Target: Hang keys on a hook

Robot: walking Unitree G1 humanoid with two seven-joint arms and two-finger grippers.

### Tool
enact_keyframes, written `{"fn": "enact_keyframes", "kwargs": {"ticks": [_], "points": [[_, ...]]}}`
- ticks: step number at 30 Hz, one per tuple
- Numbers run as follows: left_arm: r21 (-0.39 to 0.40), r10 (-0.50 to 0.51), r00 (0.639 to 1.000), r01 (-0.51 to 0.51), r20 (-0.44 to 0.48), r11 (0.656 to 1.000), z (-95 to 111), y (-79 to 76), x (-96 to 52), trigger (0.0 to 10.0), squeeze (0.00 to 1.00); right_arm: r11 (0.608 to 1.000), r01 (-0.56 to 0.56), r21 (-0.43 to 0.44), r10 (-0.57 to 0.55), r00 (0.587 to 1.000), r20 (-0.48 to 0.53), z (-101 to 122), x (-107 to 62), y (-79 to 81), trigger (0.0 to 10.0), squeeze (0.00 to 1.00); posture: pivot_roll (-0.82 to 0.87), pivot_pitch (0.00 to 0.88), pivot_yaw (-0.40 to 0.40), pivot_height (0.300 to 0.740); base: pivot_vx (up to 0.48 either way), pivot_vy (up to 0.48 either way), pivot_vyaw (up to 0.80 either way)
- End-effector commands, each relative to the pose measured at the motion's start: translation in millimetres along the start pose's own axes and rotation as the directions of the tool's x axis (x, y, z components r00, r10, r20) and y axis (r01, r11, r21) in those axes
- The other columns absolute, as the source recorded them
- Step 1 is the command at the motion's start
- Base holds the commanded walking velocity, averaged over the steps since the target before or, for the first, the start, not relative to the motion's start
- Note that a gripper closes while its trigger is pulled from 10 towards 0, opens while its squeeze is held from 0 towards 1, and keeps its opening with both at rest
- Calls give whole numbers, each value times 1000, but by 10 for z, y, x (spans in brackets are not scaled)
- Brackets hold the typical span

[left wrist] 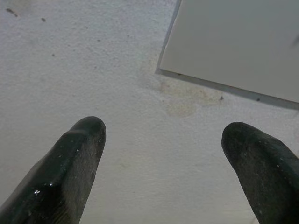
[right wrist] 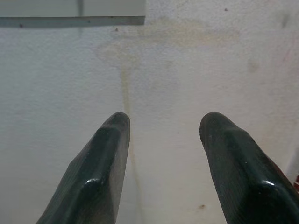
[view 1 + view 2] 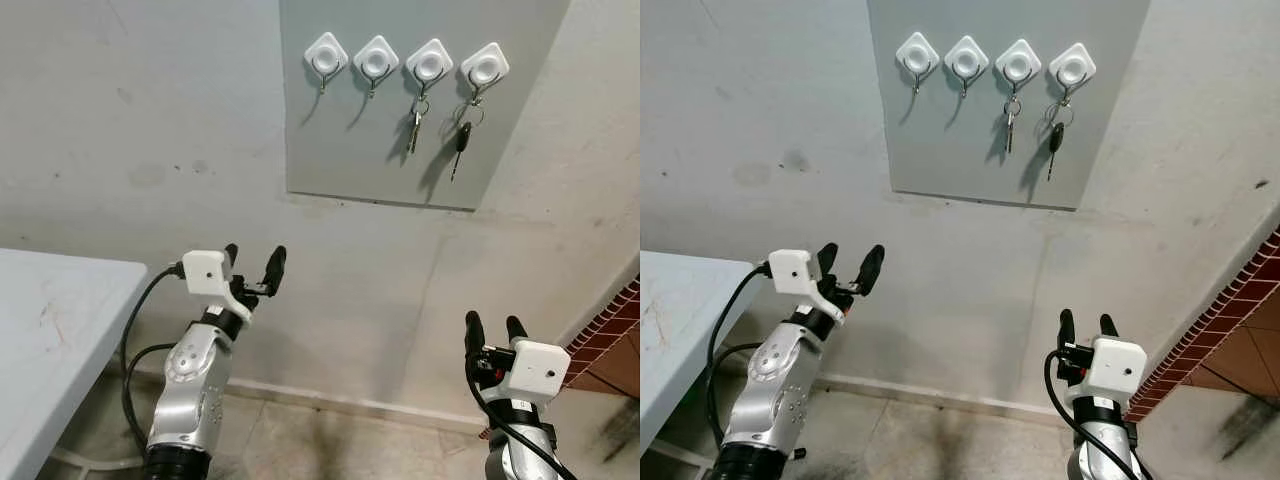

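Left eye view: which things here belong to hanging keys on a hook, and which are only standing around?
Belongs to the job:
silver key
black key
two free hooks
grey board
left claw, open
right claw, open

Just around:
white table
brick wall

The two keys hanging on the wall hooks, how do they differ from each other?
The silver key is all metal and hangs from the third hook; the black-headed key hangs from the fourth hook, reaching lower. Both dangle from rings against the grey panel.

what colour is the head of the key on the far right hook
Black, on the key hanging from the rightmost hook; clearest in the left eye view.
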State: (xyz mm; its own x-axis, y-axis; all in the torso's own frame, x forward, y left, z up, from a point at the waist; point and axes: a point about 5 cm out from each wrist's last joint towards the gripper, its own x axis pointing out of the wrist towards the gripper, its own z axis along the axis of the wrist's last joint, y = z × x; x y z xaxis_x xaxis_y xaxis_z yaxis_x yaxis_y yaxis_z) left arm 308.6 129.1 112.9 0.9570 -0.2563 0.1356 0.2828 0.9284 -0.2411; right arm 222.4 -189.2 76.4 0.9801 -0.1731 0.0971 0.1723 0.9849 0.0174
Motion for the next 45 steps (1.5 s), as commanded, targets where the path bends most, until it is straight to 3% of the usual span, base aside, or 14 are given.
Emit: {"fn": "enact_keyframes", "kwargs": {"ticks": [1,8,19,28,45], "points": [[8,-3,1000,3,4,1000,12,30,10,10000,0,999,3,-37,-2,1000,19,55,30,17,10000,0,-108,15,43,740,0,0,0],[29,13,1000,-13,5,999,-21,79,-42,10000,0,999,-5,-46,6,1000,17,51,34,21,10000,0,-100,20,28,740,0,0,639],[100,-4,1000,4,0,995,-124,-1,-303,10000,0,996,-43,-72,44,999,14,76,7,39,10000,0,-75,35,5,740,0,0,800],[129,-16,999,10,50,992,-40,-78,-306,10000,0,997,-53,-56,53,998,14,93,36,45,10000,0,-65,37,-7,740,0,0,800],[130,-8,999,2,49,992,-22,-70,-220,10000,0,996,-63,-65,64,998,14,100,58,39,10000,0,-70,19,-8,740,0,0,800]]}}
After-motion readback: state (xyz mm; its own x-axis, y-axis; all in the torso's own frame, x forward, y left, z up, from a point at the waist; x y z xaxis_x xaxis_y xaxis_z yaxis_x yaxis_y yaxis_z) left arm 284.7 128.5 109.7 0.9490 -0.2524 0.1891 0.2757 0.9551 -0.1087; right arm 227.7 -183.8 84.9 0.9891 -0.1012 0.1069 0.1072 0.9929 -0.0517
